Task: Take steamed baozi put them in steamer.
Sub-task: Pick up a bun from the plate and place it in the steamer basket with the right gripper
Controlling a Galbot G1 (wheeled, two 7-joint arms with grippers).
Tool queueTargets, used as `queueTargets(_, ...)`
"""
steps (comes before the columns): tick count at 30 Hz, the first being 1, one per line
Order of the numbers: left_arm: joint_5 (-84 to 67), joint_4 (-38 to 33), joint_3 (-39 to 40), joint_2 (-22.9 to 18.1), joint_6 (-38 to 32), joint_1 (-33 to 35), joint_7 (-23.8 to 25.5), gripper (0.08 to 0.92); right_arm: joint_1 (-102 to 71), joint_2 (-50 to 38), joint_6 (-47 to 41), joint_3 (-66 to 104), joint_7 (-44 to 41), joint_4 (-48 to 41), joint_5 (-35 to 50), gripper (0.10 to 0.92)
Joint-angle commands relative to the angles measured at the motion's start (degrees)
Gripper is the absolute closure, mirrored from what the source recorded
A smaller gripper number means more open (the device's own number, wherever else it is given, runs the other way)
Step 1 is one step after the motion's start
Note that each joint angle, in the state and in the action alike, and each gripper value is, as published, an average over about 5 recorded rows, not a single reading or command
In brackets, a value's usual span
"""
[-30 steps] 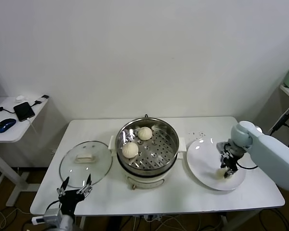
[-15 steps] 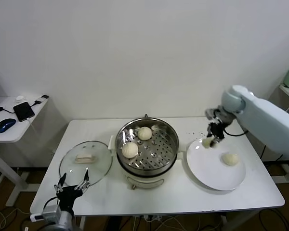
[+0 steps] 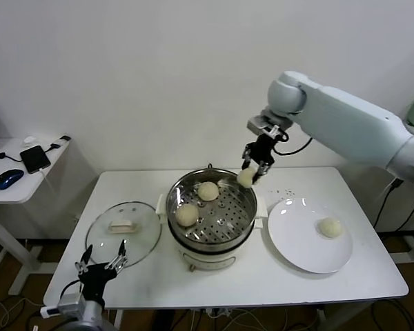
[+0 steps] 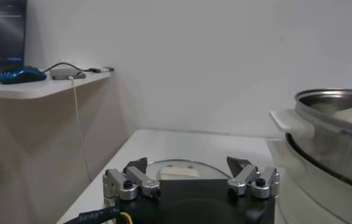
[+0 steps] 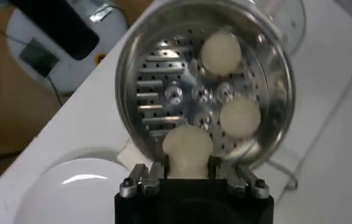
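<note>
The white worktop (image 3: 310,283) carries the steamer (image 3: 212,214) at its middle, a glass lid (image 3: 122,233) towards the robot's left and a white plate (image 3: 308,234) towards its right. Two buns (image 3: 208,191) already lie on the steamer's holed tray, and one bun (image 3: 330,227) waits on the plate. The right gripper (image 3: 254,169) hangs over the steamer's far right rim, its jaws clamped on a third bun (image 5: 188,146). To do this well, I would carry that bun inward over a bare patch of tray, clear of the two resting there, lower it close to the metal, then part the jaws gently. The left gripper (image 4: 191,179) idles by the lid at the near edge, jaws spread wide and empty.
</note>
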Motion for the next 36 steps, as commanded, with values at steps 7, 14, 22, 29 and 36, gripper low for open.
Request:
queueTargets(7,-0.02,-0.90,0.21,-0.45,-0.03,0.18,-0.05,0.177,0.22,10.11,28.24,-10.78,8.73,6.03,-9.05,0.567)
queueTargets(14,-0.23,-0.56,0.21,-0.46,0.05,-0.13,-0.03,0.177,-3.50,11.63,29.56,-9.13,9.02,6.49,-16.15,0.567)
queueTargets(22,-0.32,-0.56,0.27,-0.52,0.04,-0.14,-0.06,0.177,-6.32,12.30,29.45,-8.48,8.55,6.39,-19.76,0.567)
queueTargets(29,-0.40,-0.46,0.19,-0.55,0.05,-0.14,-0.08,0.177,-7.33,11.86,28.55,-8.94,8.55,6.99,-19.63,0.567)
queueTargets(36,-0.41,-0.52,0.39,-0.68,0.06,-0.20,-0.08,0.177,-7.69,12.12,27.12,-8.86,9.30,6.98,-19.73,0.565)
